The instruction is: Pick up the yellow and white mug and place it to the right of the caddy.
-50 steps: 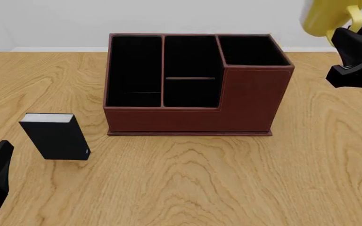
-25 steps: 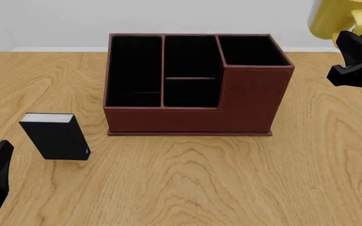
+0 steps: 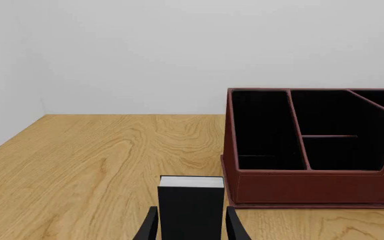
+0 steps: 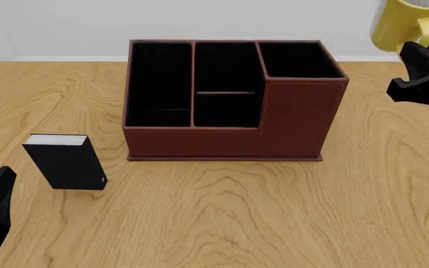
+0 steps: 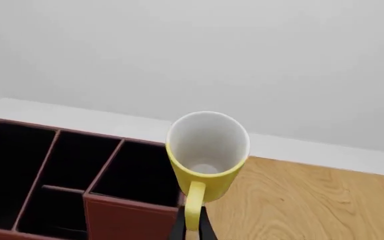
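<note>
While my right end effector (image 4: 417, 47) pinches the yellow and white mug (image 4: 397, 23) by its handle, the mug has drifted right and tipped upright, high right of the caddy (image 4: 229, 100); lowering comes next. My left end effector (image 3: 190, 231) sits open.

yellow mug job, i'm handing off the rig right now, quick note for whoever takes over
Right claw: shut on the yellow and white mug by its handle, held in the air to the right of the caddy, beyond its far right corner.
Left claw: open, low, lined up with the small black block, holding nothing.
Done: mug picked up.
Left: lower it onto the table right of the caddy, then release.
</note>
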Controlling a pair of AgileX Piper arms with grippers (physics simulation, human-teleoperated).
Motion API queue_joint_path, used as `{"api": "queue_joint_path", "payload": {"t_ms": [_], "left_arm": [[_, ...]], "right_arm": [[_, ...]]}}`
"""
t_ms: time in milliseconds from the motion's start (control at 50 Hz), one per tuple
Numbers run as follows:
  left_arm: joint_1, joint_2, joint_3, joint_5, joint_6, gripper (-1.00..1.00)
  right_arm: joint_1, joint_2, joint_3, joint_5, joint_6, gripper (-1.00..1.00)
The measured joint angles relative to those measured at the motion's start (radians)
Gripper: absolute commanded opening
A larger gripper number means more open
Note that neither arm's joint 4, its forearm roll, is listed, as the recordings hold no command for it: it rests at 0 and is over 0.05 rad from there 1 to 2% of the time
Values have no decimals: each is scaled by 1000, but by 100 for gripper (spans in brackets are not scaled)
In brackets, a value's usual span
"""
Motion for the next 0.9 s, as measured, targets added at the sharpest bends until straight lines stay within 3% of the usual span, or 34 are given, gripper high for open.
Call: {"api": "queue_joint_path", "payload": {"t_ms": [900], "left_arm": [[0,0,0,0,0,100]], "right_arm": [[-81,159,52,-144,-3,-100]]}}
